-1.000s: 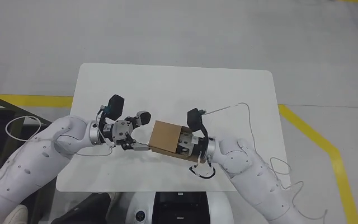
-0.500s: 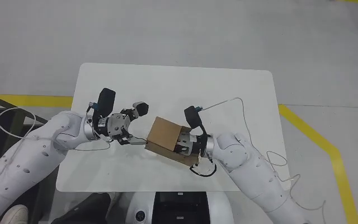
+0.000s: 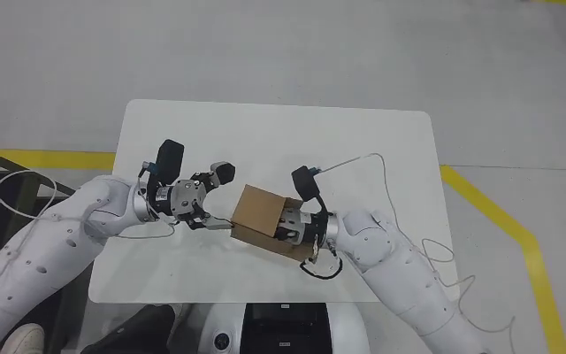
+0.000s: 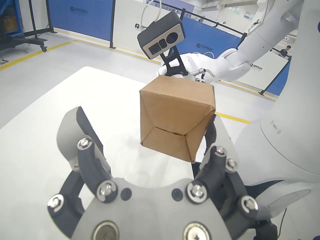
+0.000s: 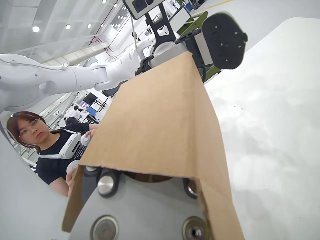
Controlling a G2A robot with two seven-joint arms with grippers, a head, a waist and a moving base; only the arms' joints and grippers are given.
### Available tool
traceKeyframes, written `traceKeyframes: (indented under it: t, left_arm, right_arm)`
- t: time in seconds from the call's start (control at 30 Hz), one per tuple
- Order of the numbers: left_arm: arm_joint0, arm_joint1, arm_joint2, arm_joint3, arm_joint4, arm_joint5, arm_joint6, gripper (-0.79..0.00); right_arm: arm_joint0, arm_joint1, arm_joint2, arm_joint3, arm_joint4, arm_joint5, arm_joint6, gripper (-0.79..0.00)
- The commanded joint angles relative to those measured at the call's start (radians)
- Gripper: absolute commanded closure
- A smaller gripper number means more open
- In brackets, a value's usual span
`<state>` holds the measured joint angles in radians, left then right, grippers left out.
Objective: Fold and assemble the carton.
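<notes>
Cardboard carton (image 3: 262,215) judged light, thin-walled, easily crushed: we would grip at creased edges; left end effector (image 3: 217,198) spread wide beside it, right end effector (image 3: 290,232) state we cannot tell.

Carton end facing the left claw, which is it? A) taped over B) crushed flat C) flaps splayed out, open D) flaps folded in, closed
D: the left wrist view shows the carton with its flaps folded in across that end, seams meeting, right in front of the open left claw.
</notes>
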<state>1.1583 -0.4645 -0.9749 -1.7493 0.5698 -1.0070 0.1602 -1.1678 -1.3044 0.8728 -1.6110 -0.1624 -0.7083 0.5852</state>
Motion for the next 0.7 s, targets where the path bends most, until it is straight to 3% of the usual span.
traceKeyframes:
  t: [0.0,0.37,0.67]
  left_arm:
    - [0.005,-0.003,-0.007,-0.009,-0.004,0.018,0.000,-0.785]
    - [0.045,-0.018,-0.025,-0.024,0.030,-0.005,0.048,-0.785]
    - [0.018,-0.013,0.032,-0.044,0.021,-0.005,0.021,-0.785]
  right_arm:
    - [0.004,0.001,0.002,0.005,0.031,-0.011,0.005,0.000]
    - [0.069,0.011,-0.003,0.101,0.273,-0.146,0.153,0.000]
    - [0.119,0.005,-0.039,0.156,0.266,-0.190,0.181,0.000]
